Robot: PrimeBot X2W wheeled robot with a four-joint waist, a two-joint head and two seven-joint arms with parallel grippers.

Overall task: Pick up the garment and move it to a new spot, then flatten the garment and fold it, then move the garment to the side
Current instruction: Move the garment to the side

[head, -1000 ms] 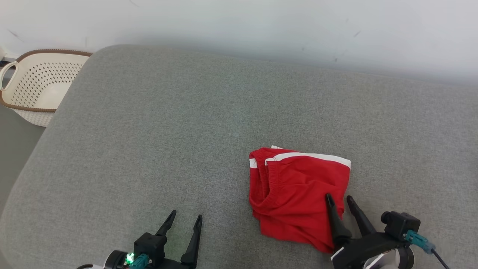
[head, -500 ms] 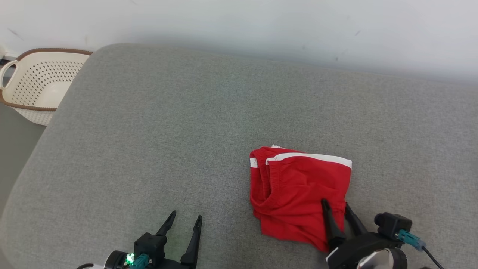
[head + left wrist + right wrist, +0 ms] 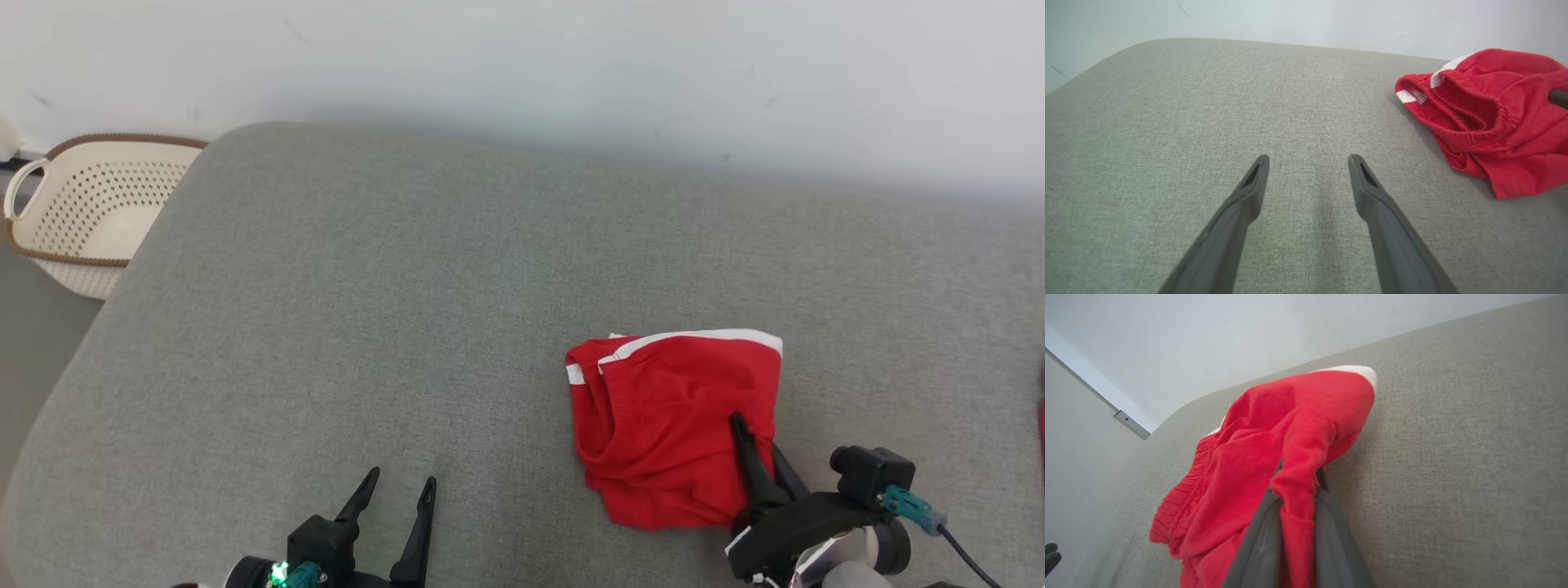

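Surroundings: a cream perforated basket (image 3: 82,204) with a brown rim stands at the upper left of the head view, off the corner of the grey padded surface (image 3: 367,310) and cut by the frame edge. A pale wall (image 3: 522,57) runs across the top. A teal plug with a dark cable (image 3: 908,501) sits at the lower right, beside the right tool's body.

Left tool (image 3: 400,482): fingers spread, holding nothing, over bare padding at the bottom of the head view, well apart from the garment.

Hard to make out: a red sliver (image 3: 1042,425) at the right edge of the head view and a dark shape (image 3: 1051,555) at the lower left of the right wrist view cannot be identified. The right tool's body hides the garment's lower right corner.

Garment: red shorts (image 3: 669,408) with a white stripe and a gathered elastic waistband, bunched, lying right of centre in the lower half of the head view.

Right tool (image 3: 755,437): closed on a raised fold of the red cloth. In its wrist view the fold is pinched between the two fingers (image 3: 1261,535), and the cloth covers their tips.
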